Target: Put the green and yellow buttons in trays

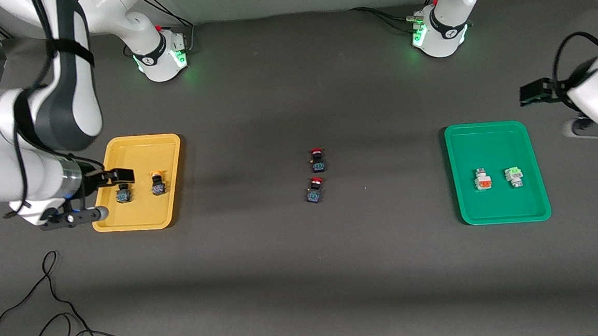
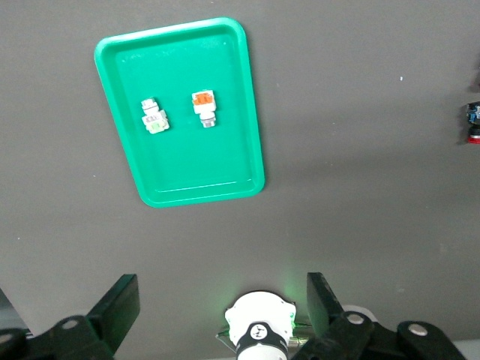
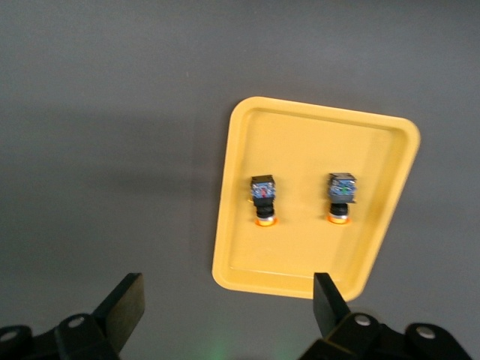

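Cables (image 1: 53, 313): loose on table, nearest camera.
Red-capped switches (image 1: 316, 182): mid-table, between trays.
Right gripper (image 1: 118, 176): over yellow tray (image 1: 165, 145), fingers spread, empty.
Left gripper (image 1: 536, 92): raised near green tray (image 1: 483, 130), fingers spread, empty.

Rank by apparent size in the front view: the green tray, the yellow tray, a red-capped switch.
1. green tray and yellow tray: they look about alike, so I will not rank them.
2. red-capped switch: far smaller than either tray.

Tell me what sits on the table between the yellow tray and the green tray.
Two red-capped switches, one nearer the front camera, lie on the table between the yellow tray and green tray; the front view shows it.
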{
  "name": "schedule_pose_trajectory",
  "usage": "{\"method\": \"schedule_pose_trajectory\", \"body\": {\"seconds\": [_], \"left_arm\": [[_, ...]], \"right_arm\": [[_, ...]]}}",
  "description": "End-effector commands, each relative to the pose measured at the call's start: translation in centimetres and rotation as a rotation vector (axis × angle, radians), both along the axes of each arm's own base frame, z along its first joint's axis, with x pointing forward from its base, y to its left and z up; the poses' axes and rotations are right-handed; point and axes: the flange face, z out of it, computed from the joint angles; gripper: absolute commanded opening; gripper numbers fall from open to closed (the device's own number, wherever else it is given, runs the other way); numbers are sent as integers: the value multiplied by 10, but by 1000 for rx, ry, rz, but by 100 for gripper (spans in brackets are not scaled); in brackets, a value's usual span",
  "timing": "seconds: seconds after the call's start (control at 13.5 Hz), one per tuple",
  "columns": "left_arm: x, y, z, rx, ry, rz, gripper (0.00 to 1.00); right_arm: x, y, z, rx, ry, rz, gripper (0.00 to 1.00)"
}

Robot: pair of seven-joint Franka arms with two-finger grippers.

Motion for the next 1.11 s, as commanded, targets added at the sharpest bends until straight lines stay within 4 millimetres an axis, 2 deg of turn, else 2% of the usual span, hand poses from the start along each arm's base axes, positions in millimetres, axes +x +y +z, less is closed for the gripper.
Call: {"method": "schedule_pose_trajectory", "body": {"seconds": [0.0, 0.07, 0.22, 0.44, 0.52, 0.67, 0.74, 0.96, 1.04], "left_arm": [[-3, -20, -1, 22, 2, 1, 99], [-3, -20, 0, 20, -3, 1, 99], [-3, -17, -1, 18, 3, 5, 99], [-6, -13, 3, 14, -8, -18, 97], [-15, -17, 7, 25, -20, -24, 97], [-27, -16, -1, 34, -64, -20, 97], [-39, -17, -2, 8, -96, -18, 97], [-84, -23, -25, -5, -190, -48, 97], [-88, -28, -26, 0, -208, -63, 98]], "right_arm": [[-22, -11, 52, -1, -44, -37, 100], [-28, -9, 65, 6, -58, -25, 100], [-37, -27, 87, 18, -88, -31, 100], [-49, -55, 106, 31, -95, -52, 100], [-53, -62, 112, 37, -103, -58, 100], [-60, -75, 115, 37, -106, -72, 100], [-63, -81, 117, 27, -109, -77, 100], [-67, -100, 119, 28, -120, -109, 100], [-70, -101, 120, 27, -129, -111, 100]]}}
